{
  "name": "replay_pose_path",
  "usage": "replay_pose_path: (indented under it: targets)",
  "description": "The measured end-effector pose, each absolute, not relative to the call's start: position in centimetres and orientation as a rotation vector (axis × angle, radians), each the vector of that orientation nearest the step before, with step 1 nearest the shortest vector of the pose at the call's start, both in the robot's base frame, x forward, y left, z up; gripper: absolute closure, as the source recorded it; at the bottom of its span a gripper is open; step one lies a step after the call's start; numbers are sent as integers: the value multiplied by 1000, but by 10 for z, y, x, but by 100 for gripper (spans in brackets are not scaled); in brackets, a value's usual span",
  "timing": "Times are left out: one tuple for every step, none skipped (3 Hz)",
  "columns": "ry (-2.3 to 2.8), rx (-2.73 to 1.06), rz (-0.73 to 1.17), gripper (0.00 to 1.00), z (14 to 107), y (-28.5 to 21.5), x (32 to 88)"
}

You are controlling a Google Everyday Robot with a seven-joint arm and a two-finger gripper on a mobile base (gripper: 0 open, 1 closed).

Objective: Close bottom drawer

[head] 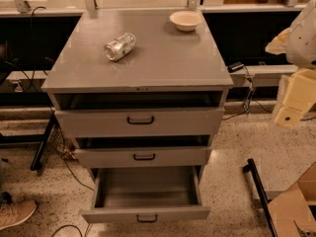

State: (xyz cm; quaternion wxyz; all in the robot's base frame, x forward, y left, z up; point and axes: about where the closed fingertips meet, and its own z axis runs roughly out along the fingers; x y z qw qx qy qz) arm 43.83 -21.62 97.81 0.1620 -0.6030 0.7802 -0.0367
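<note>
Our gripper [294, 100] hangs at the right edge, well apart from the pulled-out bottom drawer [146, 213]; it is open.

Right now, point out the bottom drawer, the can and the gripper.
bottom drawer [113, 214]: camera view, front panel left of handle.
can [120, 46]: camera view, middle of its side.
gripper [288, 110]: camera view, cream part's lower end, right edge.

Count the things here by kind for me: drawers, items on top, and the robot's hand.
Drawers: 3, all open: top drawer, middle drawer, bottom drawer
Can: 1, lying on the cabinet
Bowl: 1
Gripper: 1, at the right edge
Total: 6
</note>
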Motion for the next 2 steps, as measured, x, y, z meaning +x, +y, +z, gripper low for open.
replay_pose_path:
  targets:
    - [2227,-1721,-105,0,978,-216,438]
    - [2246,-1703,-83,0,973,-218,439]
